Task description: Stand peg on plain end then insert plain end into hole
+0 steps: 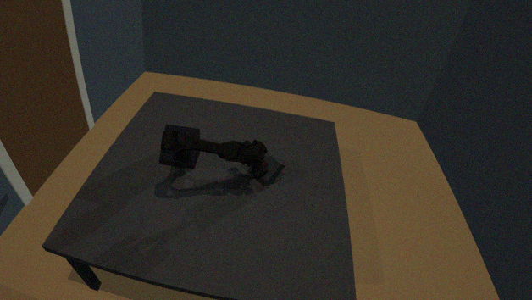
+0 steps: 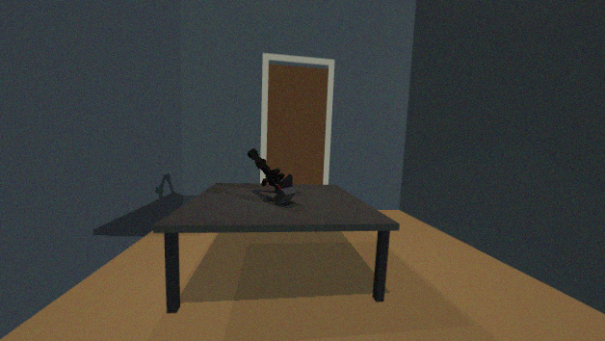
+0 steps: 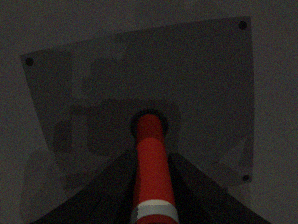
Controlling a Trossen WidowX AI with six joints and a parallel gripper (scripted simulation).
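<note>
At lower centre of the wrist view, the gripper (image 3: 152,160) was closed firmly on the red peg (image 3: 152,170), its far end at the sloped panel's (image 3: 210,90) hole (image 3: 135,125); this looked like the insertion, calling next for a straight push along the hole until it bottomed

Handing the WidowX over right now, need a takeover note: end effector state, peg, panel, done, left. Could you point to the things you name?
End effector (image 3: 152,160): shut on the peg.
Peg (image 3: 154,172): red, white band toward the end effector, plain end at the hole (image 3: 134,125) in the sloped panel (image 3: 215,85). Looks lined up; how deep it sits, I can't tell.
Panel: on the table (image 1: 275,237) (image 2: 231,217), under the arm's reach.
Done: peg picked up and brought to the hole. The stand-up and release isn't something these views confirm.
Left: push straight in until it bottoms out, let go, back away along the hole's direction.
</note>
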